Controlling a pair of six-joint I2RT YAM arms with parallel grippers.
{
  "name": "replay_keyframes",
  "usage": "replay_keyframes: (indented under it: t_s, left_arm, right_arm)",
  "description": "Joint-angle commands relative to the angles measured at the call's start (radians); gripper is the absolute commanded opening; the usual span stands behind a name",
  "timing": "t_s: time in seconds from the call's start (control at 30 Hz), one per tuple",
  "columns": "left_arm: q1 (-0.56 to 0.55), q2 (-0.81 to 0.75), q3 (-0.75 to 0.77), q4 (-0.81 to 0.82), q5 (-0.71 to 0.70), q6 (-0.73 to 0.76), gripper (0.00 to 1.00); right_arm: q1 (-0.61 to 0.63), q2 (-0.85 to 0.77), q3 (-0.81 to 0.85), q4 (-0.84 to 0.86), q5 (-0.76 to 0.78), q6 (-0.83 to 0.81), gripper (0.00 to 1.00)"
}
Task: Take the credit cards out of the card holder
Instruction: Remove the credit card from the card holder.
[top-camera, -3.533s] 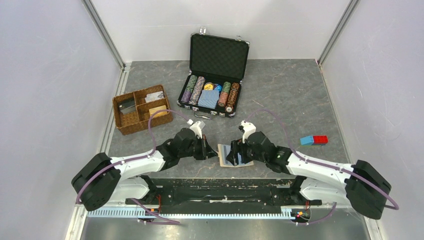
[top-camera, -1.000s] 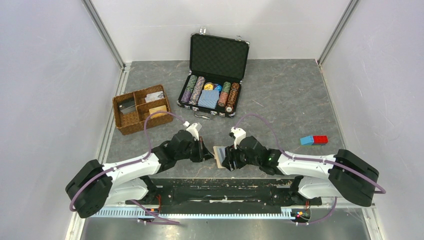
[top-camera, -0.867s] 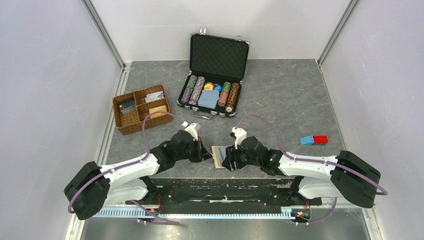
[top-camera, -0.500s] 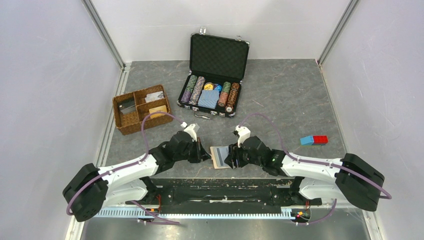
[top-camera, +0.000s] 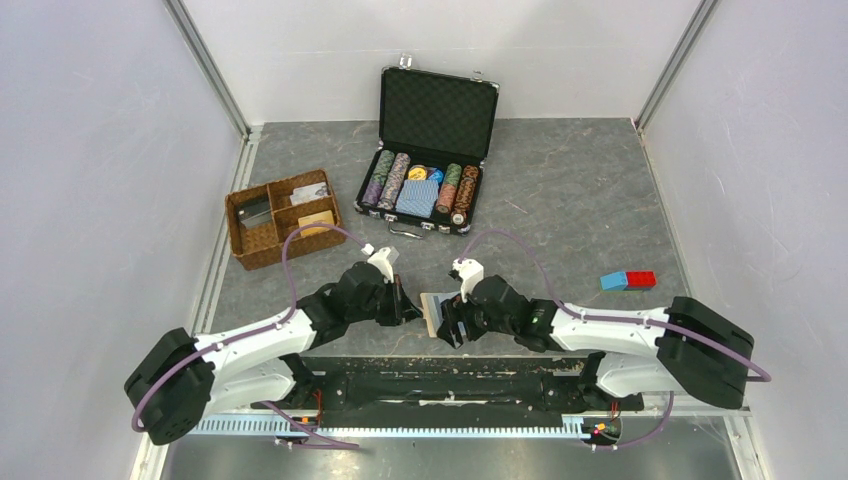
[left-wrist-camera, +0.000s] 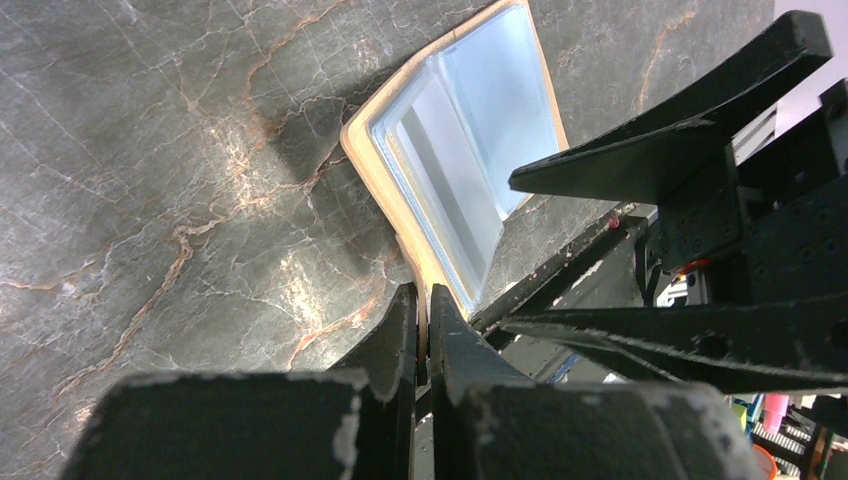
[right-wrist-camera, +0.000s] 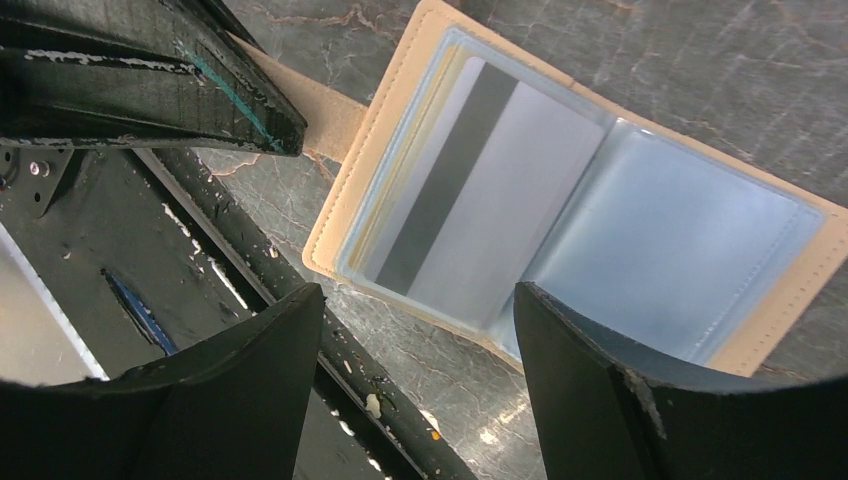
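Right wrist: one card holder (right-wrist-camera: 670, 250), one credit card (right-wrist-camera: 500, 190) inside.

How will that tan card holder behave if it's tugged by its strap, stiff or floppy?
Probably floppy: the card holder is a thin, soft cover with clear sleeves, lying open like a booklet. It is likely light, so it may slide on the smooth table unless pinned. The card inside looks rigid, stiffening that side.

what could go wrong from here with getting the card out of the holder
1. The left end effector pinches only the strap tab, so the card holder may pivot or slip when the card is pulled.
2. The card appears to sit in a see-through sleeve; the open right end effector might pinch sleeve and card together.
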Motion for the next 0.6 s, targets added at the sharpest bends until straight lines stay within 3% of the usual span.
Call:
replay_keyframes:
  t_s: [0.0,0.13,0.37,0.57]
  left_arm:
    - [-0.006,-0.029,0.006,0.031,0.012,0.010,0.02]
    - [-0.006,-0.033,0.002,0.031,0.012,0.007,0.02]
    - [-0.006,-0.039,-0.002,0.031,0.012,0.007,0.02]
    - [-0.006,-0.036,-0.004,0.021,0.003,0.013,0.02]
  right_arm:
    - [0.013,0.044,0.059,0.035,-0.002,-0.029,0.72]
    - [0.018,0.074,0.072,0.033,0.033,-0.030,0.68]
    - [0.020,0.047,0.053,0.029,0.067,-0.022,0.51]
    - [0.021,-0.011,0.023,0.024,0.101,-0.005,0.48]
